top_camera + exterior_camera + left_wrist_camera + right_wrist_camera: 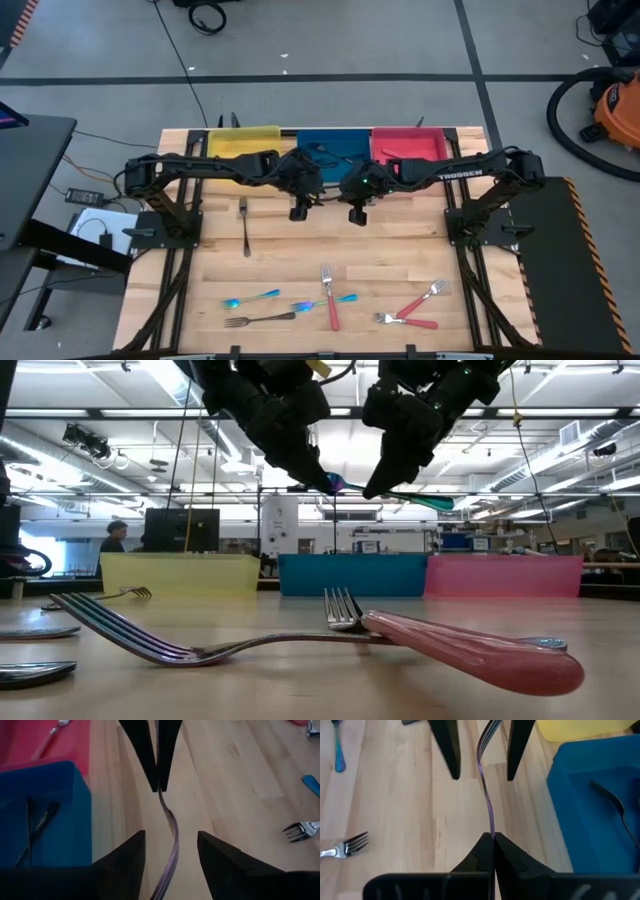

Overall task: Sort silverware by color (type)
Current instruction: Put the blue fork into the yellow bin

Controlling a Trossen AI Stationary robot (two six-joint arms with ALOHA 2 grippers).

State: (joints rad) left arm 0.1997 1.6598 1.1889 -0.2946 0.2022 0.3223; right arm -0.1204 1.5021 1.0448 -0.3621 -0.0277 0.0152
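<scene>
Three trays stood in a row at the back of the pale, blond-striped wooden table: a yellow tray, a blue tray holding dark grey-black utensils, and a red tray that looked pink from table height. The utensil between the two black grippers, left gripper and right gripper, shimmered purple along its edge and teal at its tip. On the table lay red/pink-handled silver forks, iridescent blue-rainbow pieces and a dark grey fork.
</scene>
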